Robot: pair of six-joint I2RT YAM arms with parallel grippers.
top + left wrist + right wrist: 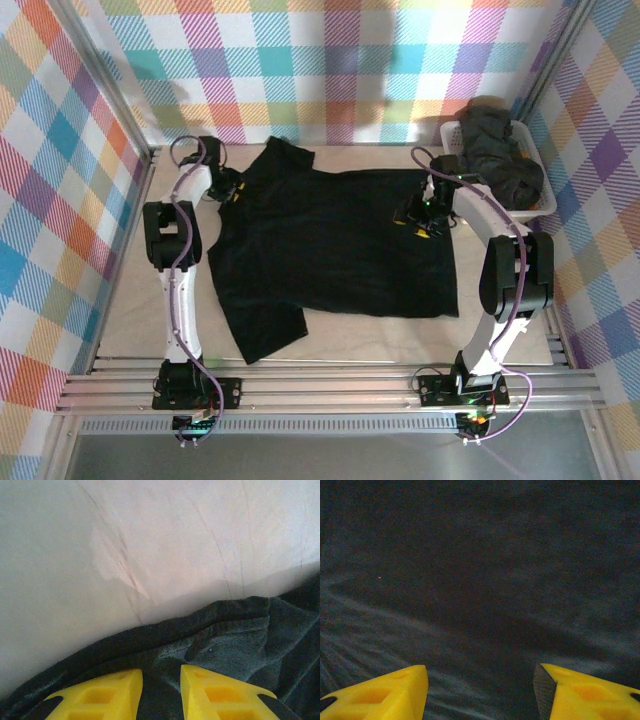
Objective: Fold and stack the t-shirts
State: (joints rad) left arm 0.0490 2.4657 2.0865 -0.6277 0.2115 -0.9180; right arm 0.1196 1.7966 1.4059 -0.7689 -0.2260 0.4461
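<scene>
While seemingly starting the first fold of the black t-shirt [330, 250] spread flat on the table [130, 330], close wide-open right gripper [480, 672] on cloth, check unclear hem hold of near-shut left gripper [161, 672], then lift both.

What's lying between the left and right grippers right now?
The black t-shirt, spread flat on the table. The top view shows its cloth running unbroken from the left gripper to the right gripper.

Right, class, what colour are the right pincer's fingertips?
The right pincer has yellow fingertips; the right wrist view shows them best.
</scene>
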